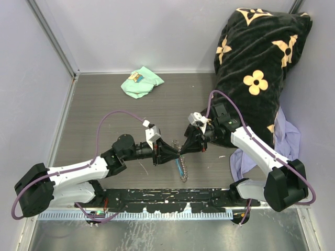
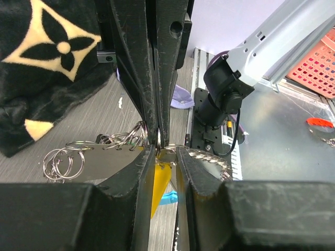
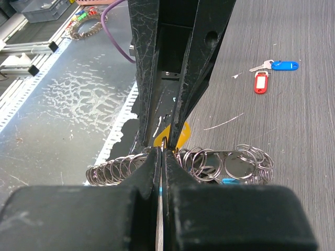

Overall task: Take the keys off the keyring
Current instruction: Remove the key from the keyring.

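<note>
My two grippers meet tip to tip above the table's near middle. My right gripper (image 1: 183, 148) is shut on the thin wire of the keyring (image 3: 165, 142). My left gripper (image 1: 176, 152) has its jaws a narrow gap apart, closed around a key with a yellow tag (image 2: 159, 183) on that ring. A grey link chain (image 1: 183, 173) and the sky-blue fob (image 1: 179, 166) hang below the tips. Several spare silvery rings (image 3: 246, 159) cluster on the bunch. A red-tagged key (image 3: 260, 82) and a blue-tagged key (image 3: 282, 65) lie loose on the table.
A mint-green cloth (image 1: 141, 82) lies at the back. A black flowered blanket (image 1: 256, 68) fills the back right, with a lavender cloth (image 1: 287, 140) under it. A metal rail (image 1: 167, 196) runs along the near edge. A pink basket (image 2: 319, 68) stands off the table.
</note>
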Motion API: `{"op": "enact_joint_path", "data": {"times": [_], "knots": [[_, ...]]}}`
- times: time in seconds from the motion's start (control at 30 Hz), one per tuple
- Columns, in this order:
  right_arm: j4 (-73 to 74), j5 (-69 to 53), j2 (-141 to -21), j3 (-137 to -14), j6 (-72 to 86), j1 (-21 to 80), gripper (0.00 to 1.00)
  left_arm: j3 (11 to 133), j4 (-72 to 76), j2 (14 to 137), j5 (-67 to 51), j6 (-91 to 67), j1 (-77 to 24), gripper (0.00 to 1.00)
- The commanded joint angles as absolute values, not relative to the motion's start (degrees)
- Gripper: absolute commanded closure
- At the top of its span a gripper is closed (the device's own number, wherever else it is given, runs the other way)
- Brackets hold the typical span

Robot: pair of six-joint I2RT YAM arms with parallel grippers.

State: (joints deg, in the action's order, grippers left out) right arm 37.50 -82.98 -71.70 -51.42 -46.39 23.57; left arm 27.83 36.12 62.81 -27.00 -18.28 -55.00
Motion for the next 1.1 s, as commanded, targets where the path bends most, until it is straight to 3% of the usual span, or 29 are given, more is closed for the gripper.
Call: {"op": "enact_joint_path", "data": {"times": [0.0,0.37,0.5,0.73,0.83,1.07], "knots": [[37.35,-85.22,-69.44,-52.56,-47.25,23.91,0.99,30.42,39.48,63.17,-26.08,-16.66,-55.41,0.78],[37.77,-84.99,-69.35,-52.56,-47.68,24.08,0.99,31.18,37.76,63.48,-25.82,-16.34,-55.46,0.86],[37.89,-84.82,-69.26,-52.63,-47.81,24.09,0.99,31.76,36.37,63.61,-26.01,-16.1,-55.47,1.0],[40.23,-82.74,-69.03,-53.1,-50.37,24.38,0.98,34.28,26.27,62.19,-25.69,-14.59,-55.46,1.0],[43.93,-79.85,-68.82,-54.0,-54.47,24.86,0.9,36.99,18.92,61.35,-25.76,-13.99,-55.51,1.0],[46.48,-74.63,-68.49,-55.22,-57.48,26.84,0.89,46.68,2.13,63.15,-26.95,-12.84,-55.48,1.0]]}}
